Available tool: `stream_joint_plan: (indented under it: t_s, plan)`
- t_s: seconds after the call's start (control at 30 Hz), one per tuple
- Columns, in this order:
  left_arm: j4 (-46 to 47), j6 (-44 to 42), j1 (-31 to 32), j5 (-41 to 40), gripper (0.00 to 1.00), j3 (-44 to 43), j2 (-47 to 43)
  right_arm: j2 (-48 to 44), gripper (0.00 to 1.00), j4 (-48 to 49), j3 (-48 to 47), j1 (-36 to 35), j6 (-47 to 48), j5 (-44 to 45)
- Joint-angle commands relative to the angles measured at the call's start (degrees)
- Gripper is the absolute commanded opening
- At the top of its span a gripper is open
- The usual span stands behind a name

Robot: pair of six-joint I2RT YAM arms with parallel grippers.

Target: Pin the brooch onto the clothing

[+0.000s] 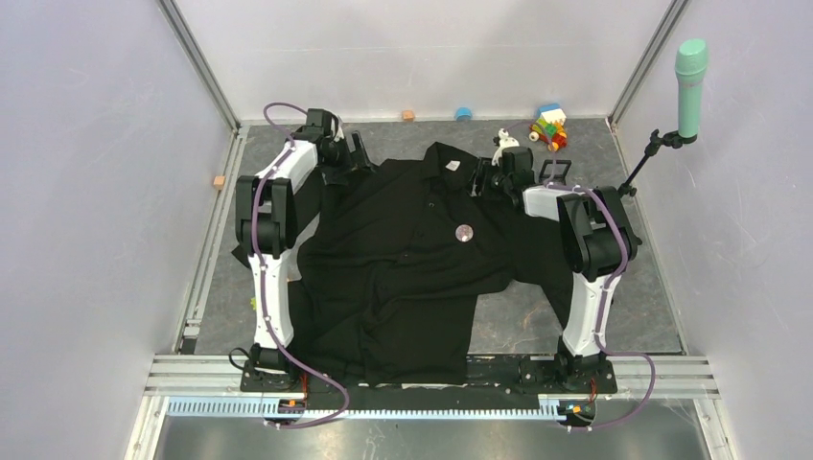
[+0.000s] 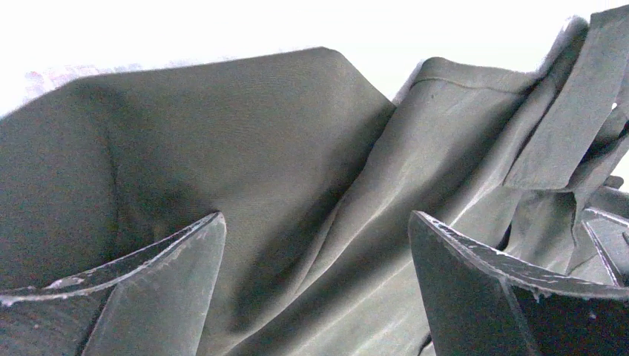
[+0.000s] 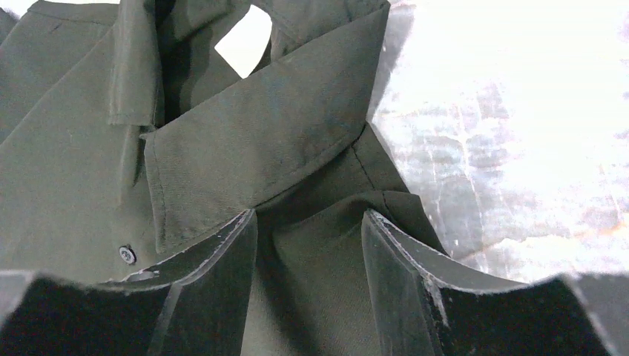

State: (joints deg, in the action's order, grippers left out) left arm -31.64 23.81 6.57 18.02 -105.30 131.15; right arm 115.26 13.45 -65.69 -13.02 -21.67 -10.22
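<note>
The black long-sleeved shirt (image 1: 403,268) lies spread on the grey table, collar at the far side with a small white label (image 1: 452,166) inside it. The round pale brooch (image 1: 464,233) sits on the shirt's chest, apart from both grippers. My left gripper (image 1: 357,153) is open at the shirt's far left shoulder; in the left wrist view (image 2: 316,215) only folded shirt cloth (image 2: 259,133) shows between its fingers. My right gripper (image 1: 482,179) is open beside the collar; in the right wrist view (image 3: 308,212) it straddles a fold of cloth under the collar flap (image 3: 252,148).
A small black square frame (image 1: 556,172) lies by the right arm. Colourful toy blocks (image 1: 549,127), a blue piece (image 1: 463,114) and an orange cube (image 1: 407,115) line the back wall. Another orange cube (image 1: 219,181) sits far left. A teal microphone (image 1: 690,72) stands at the right.
</note>
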Motion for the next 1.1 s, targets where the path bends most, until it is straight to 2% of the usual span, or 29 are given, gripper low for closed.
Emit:
stream_joint_plan:
  t_s: [0.0, 0.33, 0.6, 0.7, 0.8, 0.93, 1.07]
  plan:
    - [-3.07, 1.59, -2.22, -4.45, 1.0, -3.39, 6.47, 5.46, 0.6, -6.17, -3.27, 0.1, 0.53, 2.89]
    - [-4.31, 4.12, -5.24, -3.73, 1.0, -15.08, 13.28, 12.44, 0.62, -10.67, -14.28, 0.19, 1.65, 3.63]
    - [-3.74, 4.85, -6.47, -2.93, 1.0, -19.4, 16.93, 18.44, 0.63, -12.04, -23.29, 0.31, 1.84, 1.52]
    - [-3.14, 4.96, -6.48, -2.46, 1.0, -20.95, 17.16, 20.28, 0.66, -15.28, -27.89, 0.24, 2.01, 1.63]
    - [-2.88, 3.47, -6.48, -2.18, 1.0, -22.27, 16.72, 19.85, 0.74, -16.27, -29.96, 0.24, 3.05, 1.62]
    - [-1.11, 0.61, -6.44, -0.53, 1.0, -22.82, 13.86, 16.04, 0.98, -16.78, -30.85, 0.31, 6.56, 2.95]
    - [0.37, -0.07, -6.48, 0.36, 1.0, -22.66, 8.79, 9.44, 0.98, -17.55, -30.21, 0.23, 11.18, 5.72]
